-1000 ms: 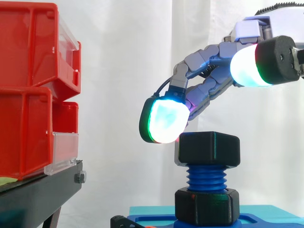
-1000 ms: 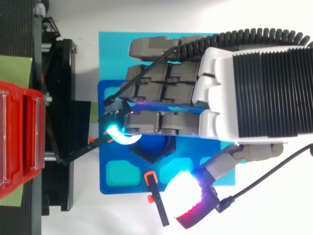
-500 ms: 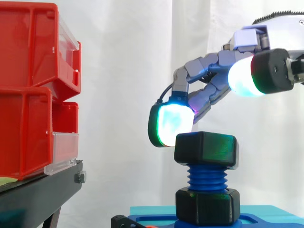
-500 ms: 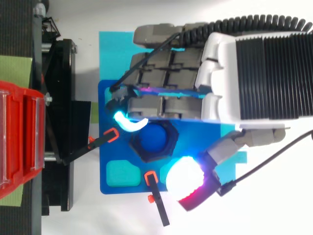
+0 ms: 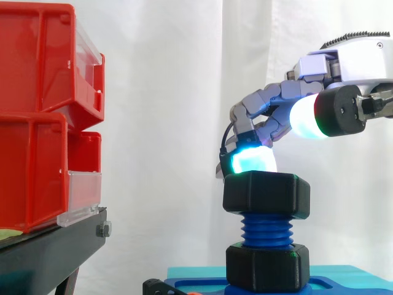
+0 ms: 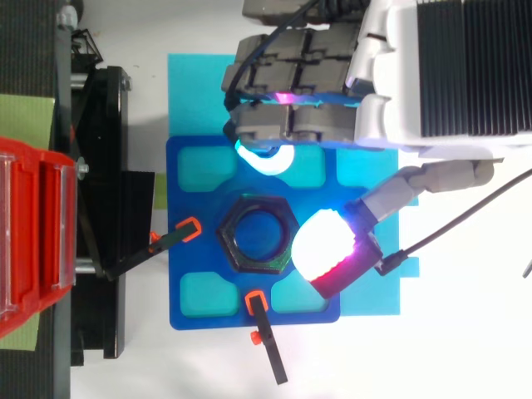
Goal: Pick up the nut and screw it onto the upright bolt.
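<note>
Against half a second ago, your hand has drawn off toward the top edge of the top view. Its fingers no longer cover the nut, so you see the whole hexagon from above. In the side view the cyan fingertip has moved from the nut's left shoulder to just over its top face, on the far side. The thumb pad now lies beside the nut's right edge from above, while the side view puts it well above the nut. The fingers are curled and grip nothing.

The nut is where it was, on the top end of the upright bolt. Bare blue thread shows between it and the lower nut. The blue base and its two orange-tipped clamps have not shifted. The red bins at the left are unchanged.
</note>
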